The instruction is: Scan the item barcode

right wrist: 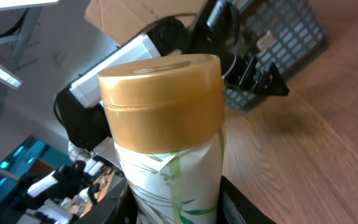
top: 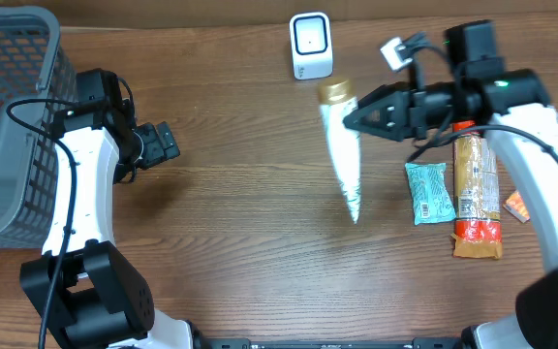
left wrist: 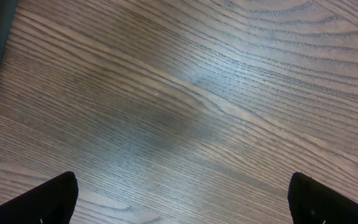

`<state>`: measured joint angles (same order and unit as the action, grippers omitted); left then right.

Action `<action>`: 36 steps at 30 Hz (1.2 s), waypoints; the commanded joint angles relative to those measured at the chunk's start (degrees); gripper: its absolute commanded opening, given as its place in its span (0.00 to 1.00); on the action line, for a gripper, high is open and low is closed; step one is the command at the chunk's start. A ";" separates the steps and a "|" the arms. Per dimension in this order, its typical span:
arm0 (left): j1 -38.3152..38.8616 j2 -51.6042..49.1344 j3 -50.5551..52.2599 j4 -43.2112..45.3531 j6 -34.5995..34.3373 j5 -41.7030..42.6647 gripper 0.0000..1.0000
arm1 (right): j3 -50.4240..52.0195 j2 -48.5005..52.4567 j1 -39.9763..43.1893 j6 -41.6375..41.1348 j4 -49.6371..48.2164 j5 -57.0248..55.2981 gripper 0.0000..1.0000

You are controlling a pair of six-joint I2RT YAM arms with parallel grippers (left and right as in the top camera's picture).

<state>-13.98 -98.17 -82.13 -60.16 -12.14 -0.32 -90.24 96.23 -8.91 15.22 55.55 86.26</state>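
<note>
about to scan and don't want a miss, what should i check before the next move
1. Right pincer shut on the white plastic tube with gold cap: ok.
2. Small white barcode scanner unobstructed: ok.
3. Tube's barcode facing the scanner: cannot tell.
4. Left pincer open, empty, over bare wooden table: ok.
5. Teal packet and brown snack wrapper lying clear of the tube: ok.

- We find the basket (top: 8, 126) at the left edge of the table (top: 240, 233), with the left gripper (top: 166, 143) to its right.
- The scanner (top: 311, 46) stands at the far edge, near the middle.
- Just in front of it, the tube (top: 345, 160) sits between the fingers of the right gripper (top: 349, 118), cap end nearest the scanner.
- To the tube's right we see a flat packet (top: 428, 192), a long packet (top: 477, 194) just beside it, then a small packet (top: 517, 206).
</note>
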 commanded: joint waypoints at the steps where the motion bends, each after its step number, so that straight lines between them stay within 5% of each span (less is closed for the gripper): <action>1: -0.24 -0.55 0.17 0.07 -1.40 -0.72 1.00 | -1.64 -1.60 0.09 -0.39 0.76 3.69 0.39; 36: -0.24 -0.55 0.17 0.85 -1.40 -0.72 1.00 | 1.16 10.38 -9.42 4.81 -2.64 2.73 0.36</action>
<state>-13.98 -98.17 -82.11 -59.59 -12.14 -0.32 -89.45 107.59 -18.37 18.35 53.08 86.04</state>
